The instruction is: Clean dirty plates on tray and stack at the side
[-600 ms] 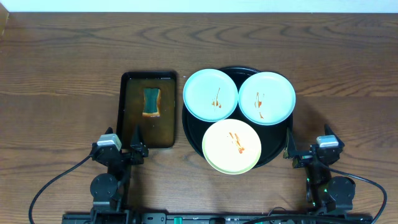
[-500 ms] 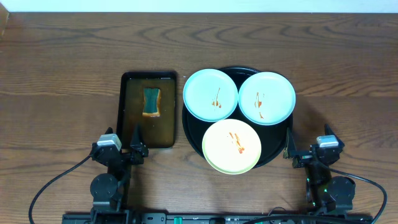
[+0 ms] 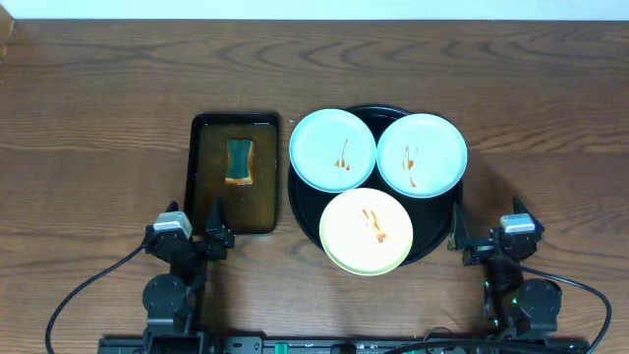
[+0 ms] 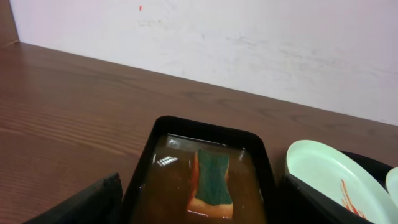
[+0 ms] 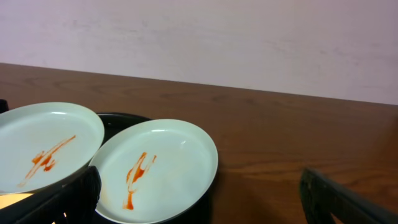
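Observation:
Three plates lie on the round black tray (image 3: 301, 202). Two are mint-blue (image 3: 333, 148) (image 3: 422, 154) and one is pale yellow (image 3: 367, 230); each has a reddish-brown sauce smear. My left gripper (image 3: 201, 237) is open and empty at the near end of the rectangular sponge tray. My right gripper (image 3: 482, 239) is open and empty just right of the black tray. The right wrist view shows both mint plates (image 5: 155, 170) (image 5: 43, 146) between and beyond the open fingers (image 5: 199, 205). The left wrist view shows a plate edge (image 4: 329, 180) beside the open fingers (image 4: 198, 208).
A rectangular dark tray (image 3: 205, 177) holds brown liquid and a green-topped sponge (image 3: 240, 161), left of the round tray; it also shows in the left wrist view (image 4: 205, 127) with the sponge (image 4: 212, 180). Wooden table (image 3: 98, 98) all around; a white wall lies at the far edge.

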Action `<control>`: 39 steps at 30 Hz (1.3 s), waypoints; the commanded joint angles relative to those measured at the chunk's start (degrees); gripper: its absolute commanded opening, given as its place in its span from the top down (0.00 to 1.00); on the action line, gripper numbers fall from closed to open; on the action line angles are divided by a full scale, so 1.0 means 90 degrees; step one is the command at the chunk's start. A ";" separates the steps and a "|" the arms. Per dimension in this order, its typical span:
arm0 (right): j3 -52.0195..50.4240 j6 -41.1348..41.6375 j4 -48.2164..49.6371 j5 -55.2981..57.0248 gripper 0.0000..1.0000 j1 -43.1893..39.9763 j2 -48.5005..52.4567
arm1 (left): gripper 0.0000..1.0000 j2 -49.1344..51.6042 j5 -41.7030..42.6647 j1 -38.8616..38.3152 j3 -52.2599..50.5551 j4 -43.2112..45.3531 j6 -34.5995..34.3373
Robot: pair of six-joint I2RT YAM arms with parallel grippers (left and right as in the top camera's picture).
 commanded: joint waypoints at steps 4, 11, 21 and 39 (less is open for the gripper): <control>-0.0007 0.0039 -0.0029 0.0063 0.01 -0.0070 -0.0010 | 0.20 0.0002 -0.0102 0.0032 -0.0070 -0.0306 0.0058; -0.0007 0.0041 -0.0029 0.0063 0.01 -0.0068 -0.0010 | 0.20 0.0002 -0.0102 0.0032 -0.0070 -0.0306 0.0058; -0.0007 0.0039 -0.0029 0.0063 0.01 -0.0070 -0.0010 | 0.20 0.0002 -0.0102 0.0032 -0.0070 -0.0306 0.0058; -0.0007 0.0041 -0.0029 0.0063 0.01 -0.0070 -0.0007 | 0.19 0.0002 -0.0102 0.0032 -0.0070 -0.0306 0.0058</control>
